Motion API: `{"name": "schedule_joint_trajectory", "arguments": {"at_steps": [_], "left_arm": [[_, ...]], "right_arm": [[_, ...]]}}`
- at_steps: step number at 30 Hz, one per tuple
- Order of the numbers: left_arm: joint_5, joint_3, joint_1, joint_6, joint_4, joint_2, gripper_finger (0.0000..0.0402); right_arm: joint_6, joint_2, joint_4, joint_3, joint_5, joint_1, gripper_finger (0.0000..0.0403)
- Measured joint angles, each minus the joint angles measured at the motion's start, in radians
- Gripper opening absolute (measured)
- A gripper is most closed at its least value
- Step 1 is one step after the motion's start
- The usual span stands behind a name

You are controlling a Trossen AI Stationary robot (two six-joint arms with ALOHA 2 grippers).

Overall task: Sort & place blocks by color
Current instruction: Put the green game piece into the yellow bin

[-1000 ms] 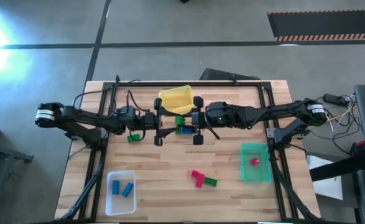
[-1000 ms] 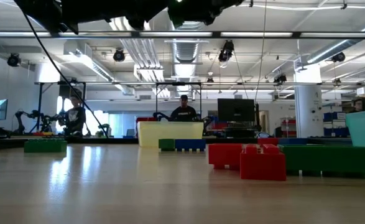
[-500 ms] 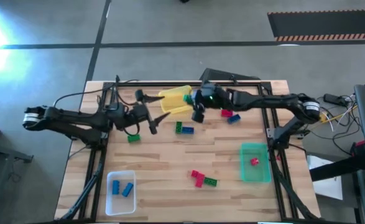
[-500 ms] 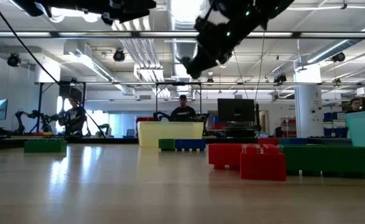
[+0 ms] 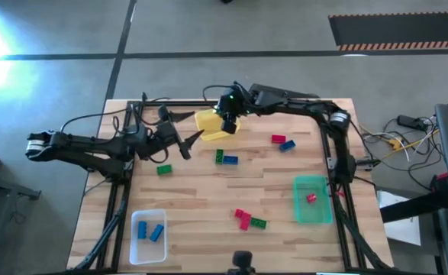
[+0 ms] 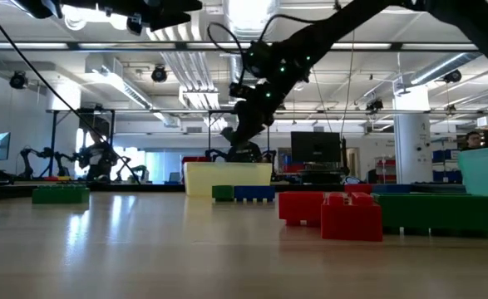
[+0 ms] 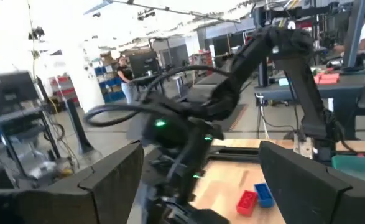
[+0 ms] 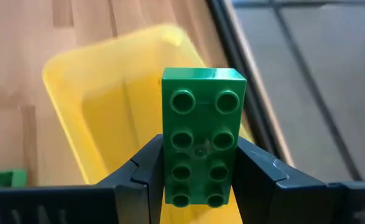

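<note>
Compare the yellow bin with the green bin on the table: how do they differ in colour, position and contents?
The yellow bin is solid yellow; the green bin is see-through green. The yellow bin sits at the table's far edge near the middle, while the green bin sits nearer the front on the right. The green bin holds a red block; the yellow bin looks empty, with the right hand holding a green block above it. Both are small open plastic bins.

The right gripper (image 5: pixel 227 122), clamped on a green block (image 8: pixel 202 137), has swung from frame centre up over the yellow bin (image 5: pixel 212 121). The left gripper (image 5: pixel 184 136) has drawn back leftward, jaws spread wider.
</note>
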Motion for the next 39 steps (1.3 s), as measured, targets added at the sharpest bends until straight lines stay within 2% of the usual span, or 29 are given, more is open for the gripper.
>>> {"name": "schedule_joint_trajectory", "arguments": {"at_steps": [3,10,18,26,33,39], "left_arm": [[0.0,0.0,-0.001,-0.08,-0.042,-0.001,0.03],[0.032,0.0,-0.003,-0.23,-0.107,0.016,0.03],[0.035,-0.001,-0.004,-0.24,-0.101,0.017,0.03],[0.035,-0.001,-0.015,-0.266,-0.1,0.026,0.03],[0.036,-0.001,-0.035,-0.328,-0.141,0.063,0.03],[0.039,-0.001,-0.064,-0.456,-0.245,0.075,0.03]], "right_arm": [[-0.021,0.044,-0.06,0.049,-0.041,-0.009,0.0127],[-0.049,0.102,-0.103,0.101,-0.041,-0.016,0.0127],[-0.056,0.099,-0.112,0.101,-0.041,-0.015,0.018],[-0.065,0.098,-0.113,0.1,-0.04,-0.015,0.0187],[-0.078,0.045,-0.195,0.099,-0.039,-0.015,0.0188],[-0.053,-0.082,-0.306,0.069,-0.043,-0.014,0.0189]]}}
